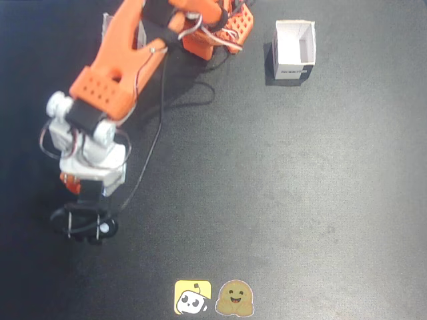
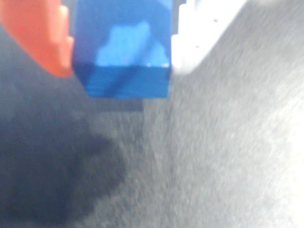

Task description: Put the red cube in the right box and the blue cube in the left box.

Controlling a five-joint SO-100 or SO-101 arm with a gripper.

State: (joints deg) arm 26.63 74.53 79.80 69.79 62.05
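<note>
Wrist view: the small solid bright blue cube (image 2: 124, 52) with matte faces fills the top of the picture, blurred, with dark surface and its shadow below it, so it seems lifted and not resting.
Gripper state: the two-finger gripper (image 2: 122, 47) is closed on the blue cube; the orange finger (image 2: 40, 35) touches its left face and the white finger (image 2: 197, 35) touches its right face.
Fixed view, arm: the orange arm (image 1: 123, 63) reaches from its orange base at the top edge of the picture down to the left, and its white and black head hides the cube there.
Open box: a small white open-topped cardboard box (image 1: 294, 48) stands on the black table (image 1: 280, 200), to the right of the arm's head in the fixed view and apart from it.
Second box: only a pale edge (image 1: 105, 27) shows behind the arm at the top left; I cannot tell if this is a box.
Red cube: not visible in either picture.
Deciding relation: the cube is already between the fingers, so the question is on which side the target box lies from the gripper. My judgement is that the arm's head is nearer to the pale edge than to the white box.
Risk: the box opening looks narrow, so the release must be well centred.
</note>
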